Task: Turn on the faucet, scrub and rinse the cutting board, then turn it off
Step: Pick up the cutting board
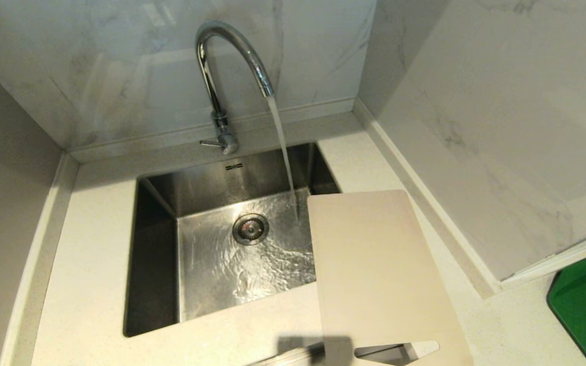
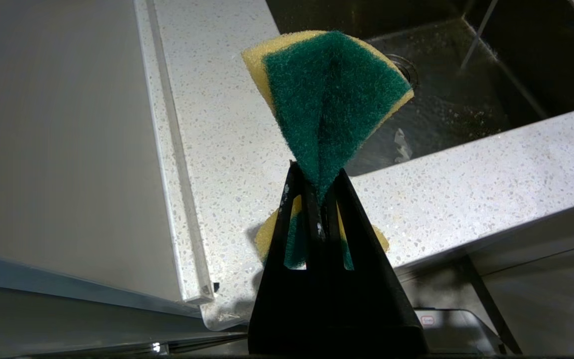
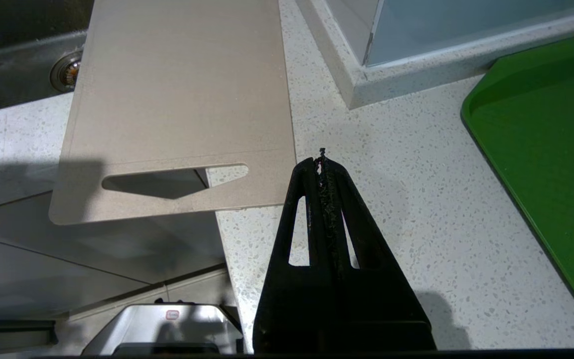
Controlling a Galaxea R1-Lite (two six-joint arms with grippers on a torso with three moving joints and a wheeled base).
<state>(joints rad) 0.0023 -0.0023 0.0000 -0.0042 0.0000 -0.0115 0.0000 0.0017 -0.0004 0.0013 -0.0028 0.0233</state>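
Left gripper (image 2: 317, 197) hangs low at the counter's front edge, black fingers (image 2: 287, 224) pinched tight on a folded sponge (image 2: 329, 94). Right gripper (image 3: 323, 167) hangs low too, fingers pressed together, empty. Neither arm shows from the head.

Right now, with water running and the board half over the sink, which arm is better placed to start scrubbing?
Left, probably. The left gripper is shut on the sponge beside the sink. The right gripper is shut on nothing beside the cutting board, better suited to steadying it.
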